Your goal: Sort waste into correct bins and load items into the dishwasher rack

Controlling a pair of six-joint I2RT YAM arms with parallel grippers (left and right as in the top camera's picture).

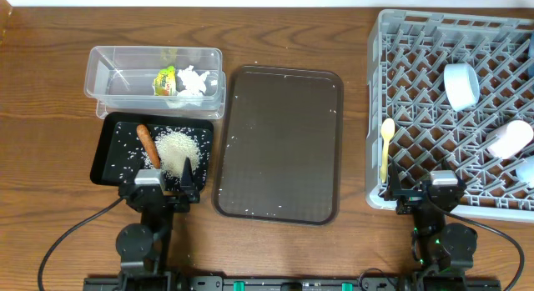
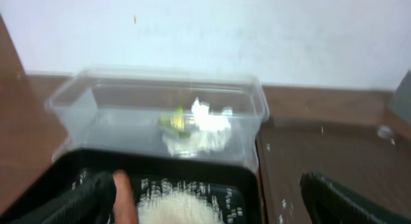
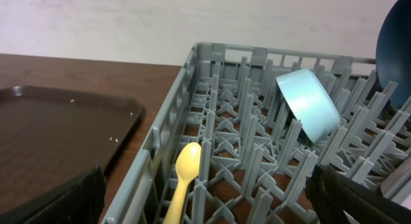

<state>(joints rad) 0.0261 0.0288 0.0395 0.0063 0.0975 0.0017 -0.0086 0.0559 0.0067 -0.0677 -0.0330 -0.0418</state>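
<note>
Overhead, the big grey plastic rack with pegs point(image 1: 392, 24) sits at 3 o'clock. A pale yellow plastic spoon point(image 1: 386, 145) lies inside it by the left wall. A pale blue round bowl point(image 1: 460, 84) leans on its side among the pegs.

The clear plastic box point(image 1: 117, 74) is at 10 o'clock. The yellow-green scrunched wrapper point(image 1: 165, 78) and the scrunched white tissue point(image 1: 194, 81) are inside it. The flat black tray point(image 1: 117, 162) at 8 o'clock holds the pile of white rice point(image 1: 177, 149) and the little orange stick point(image 1: 148, 145). The big dark brown tray point(image 1: 279, 141) lies in the middle, with a few loose grains on it.

The left gripper point(image 1: 167, 181) sits well above the near edge of the black tray. Its jaws are wide and hold nothing. The right gripper point(image 1: 428, 191) is at the near wall of the rack, at 5 o'clock. Its jaws are wide and empty too.

If the left arm swings low, a finger could bump the black tray and spill the rice. If the right arm pushes forward, it could catch a peg or knock the spoon.

I can read no words or labels. The wrapper's print is too blurry.
</note>
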